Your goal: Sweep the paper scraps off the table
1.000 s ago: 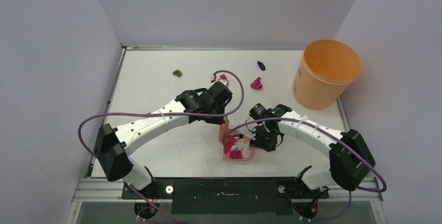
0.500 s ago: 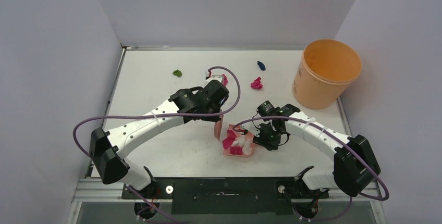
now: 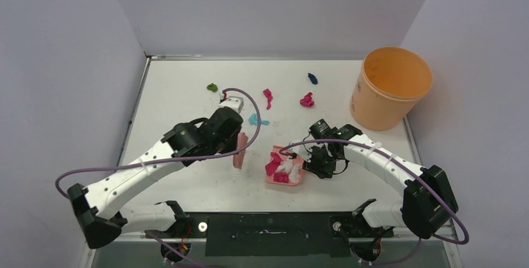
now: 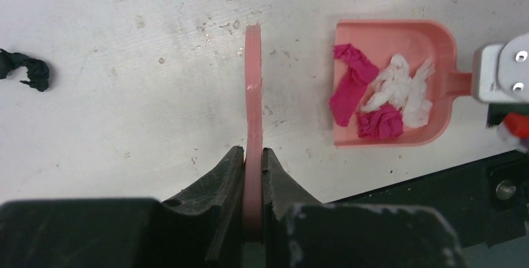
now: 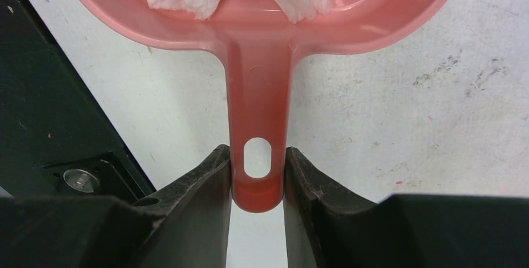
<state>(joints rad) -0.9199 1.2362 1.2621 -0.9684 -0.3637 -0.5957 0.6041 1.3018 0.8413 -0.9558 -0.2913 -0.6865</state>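
Top external view — partly done. Dustpan (image 4: pixel 444 112) is holding several pink and white paper scraps (image 4: pixel 349 90); five are lying loose on the tabletop (image 3: pixel 181 103) — green scrap (image 3: pixel 213 87), cyan scrap (image 3: pixel 256 120), two magenta scraps (image 3: pixel 306 100), dark blue scrap (image 3: pixel 312 78). Left hand (image 4: pixel 252 162) is clamping the brush (image 4: pixel 252 93); right hand (image 5: pixel 257 168) is gripping the dustpan handle. No readable writing is showing.

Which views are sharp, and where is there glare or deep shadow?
Top external: even soft light, no glare, no blur. Left wrist: table scuffs and dustpan sharp; left gripper almost black. Right wrist: dustpan handle sharp, with a faint sheen; right gripper dark.
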